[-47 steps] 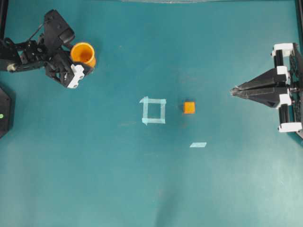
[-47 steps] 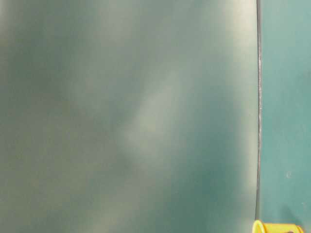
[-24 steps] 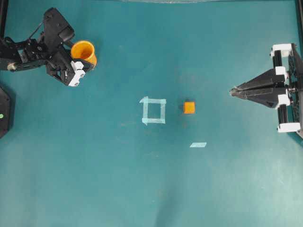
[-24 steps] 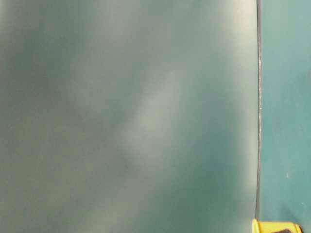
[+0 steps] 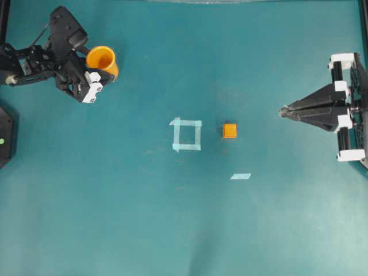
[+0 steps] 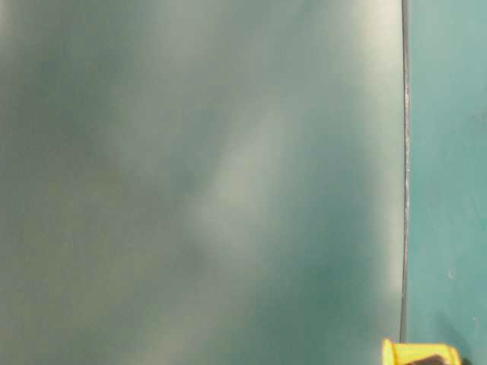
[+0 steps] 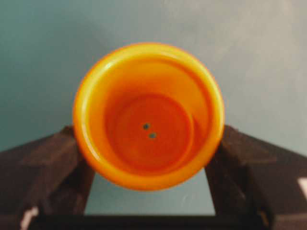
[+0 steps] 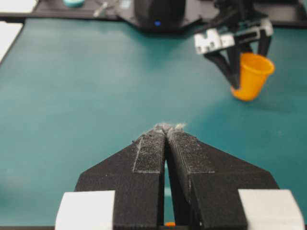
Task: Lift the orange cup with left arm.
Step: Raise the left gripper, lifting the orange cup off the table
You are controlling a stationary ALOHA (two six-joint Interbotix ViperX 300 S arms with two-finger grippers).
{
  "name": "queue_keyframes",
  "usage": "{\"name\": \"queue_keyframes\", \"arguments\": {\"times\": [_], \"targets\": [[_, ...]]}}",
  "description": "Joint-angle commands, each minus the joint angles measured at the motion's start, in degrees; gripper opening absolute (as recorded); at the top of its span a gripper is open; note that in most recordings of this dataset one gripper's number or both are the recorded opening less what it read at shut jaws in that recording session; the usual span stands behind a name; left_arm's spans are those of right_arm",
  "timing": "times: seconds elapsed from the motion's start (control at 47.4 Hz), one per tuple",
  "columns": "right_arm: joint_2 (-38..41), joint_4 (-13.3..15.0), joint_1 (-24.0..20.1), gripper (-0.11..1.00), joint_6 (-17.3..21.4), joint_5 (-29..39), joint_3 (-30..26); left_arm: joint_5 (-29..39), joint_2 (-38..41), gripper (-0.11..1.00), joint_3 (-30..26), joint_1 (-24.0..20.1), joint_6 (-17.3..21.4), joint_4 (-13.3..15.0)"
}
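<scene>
The orange cup (image 5: 102,60) sits at the upper left of the teal table (image 5: 172,218) in the overhead view, caught between the fingers of the left gripper (image 5: 99,73); in the left wrist view the two black fingers (image 7: 57,167) press against the cup's sides just under its rim, so the jaws are closed on it at cup width; from the right wrist view the cup (image 8: 251,74) hangs tilted, its base clear of the surface; the right gripper (image 5: 283,111) rests at the right edge, its jaws pressed together and holding nothing; a small orange cube (image 5: 229,130) lies near the centre just beside a tape square (image 5: 186,134); a tape strip (image 5: 240,176) lies apart below them.
</scene>
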State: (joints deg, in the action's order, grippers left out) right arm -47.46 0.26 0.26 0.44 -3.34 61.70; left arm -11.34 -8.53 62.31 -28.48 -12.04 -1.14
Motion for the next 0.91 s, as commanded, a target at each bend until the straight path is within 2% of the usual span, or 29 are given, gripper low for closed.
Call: {"name": "queue_keyframes", "arguments": {"times": [0.0, 0.169, 0.422, 0.548, 0.886], "targets": [[0.09, -0.18, -0.18, 0.00, 0.09, -0.18, -1.23, 0.35, -3.08, 0.65, -0.53, -0.18, 0.00, -0.09], [0.00, -0.09, -0.09, 0.00, 0.09, -0.18, -1.41, 3.43, -6.42, 0.65, -0.88, -0.18, 0.18, 0.00], [-0.09, -0.09, -0.09, 0.00, 0.00, -0.18, -1.49, 14.77, -11.51, 0.65, -3.60, -0.18, 0.44, -0.18], [-0.09, -0.18, -0.09, 0.00, 0.00, -0.18, -1.58, 19.78, -14.24, 0.65, -5.36, -0.18, 2.64, -0.18], [-0.18, -0.18, -0.09, 0.00, 0.00, -0.18, -1.67, 22.76, -19.95, 0.65, -7.03, -0.18, 6.77, -0.18]]}}
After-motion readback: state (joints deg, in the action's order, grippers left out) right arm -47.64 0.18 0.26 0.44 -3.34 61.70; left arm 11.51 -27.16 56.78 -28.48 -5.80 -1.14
